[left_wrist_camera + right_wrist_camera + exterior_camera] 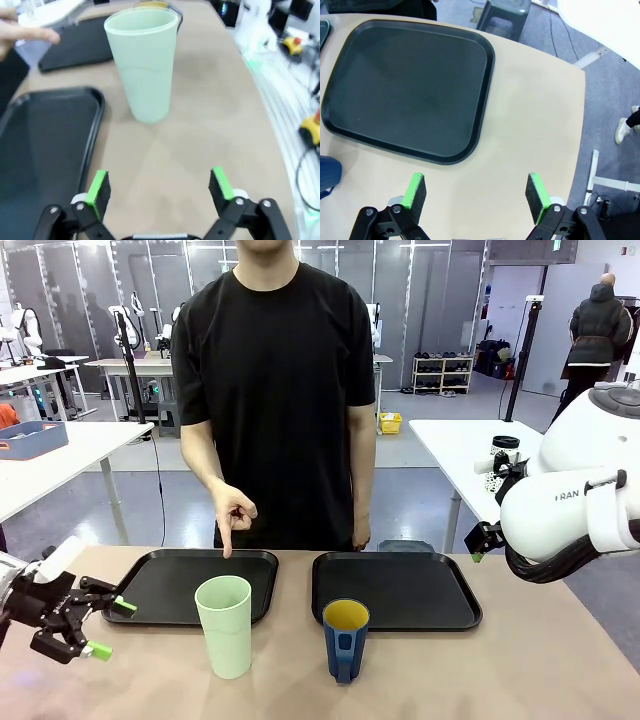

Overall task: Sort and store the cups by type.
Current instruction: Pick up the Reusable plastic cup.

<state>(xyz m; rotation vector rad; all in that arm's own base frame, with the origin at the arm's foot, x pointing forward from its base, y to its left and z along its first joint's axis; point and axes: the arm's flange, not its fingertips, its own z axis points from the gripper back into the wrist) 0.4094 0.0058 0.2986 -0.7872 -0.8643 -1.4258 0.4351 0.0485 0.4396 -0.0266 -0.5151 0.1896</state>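
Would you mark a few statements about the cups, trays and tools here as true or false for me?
1. The pale green tumbler stands upright on the table, in front of the left tray. True.
2. The dark blue cup lies in the right tray. False: it stands upright on the table, in front of that tray.
3. The left tool is open and holds nothing. True.
4. The person's hand grips the tumbler. False: it points down toward the left tray.
5. The right tool is shut on the blue cup. False: it is open and empty.
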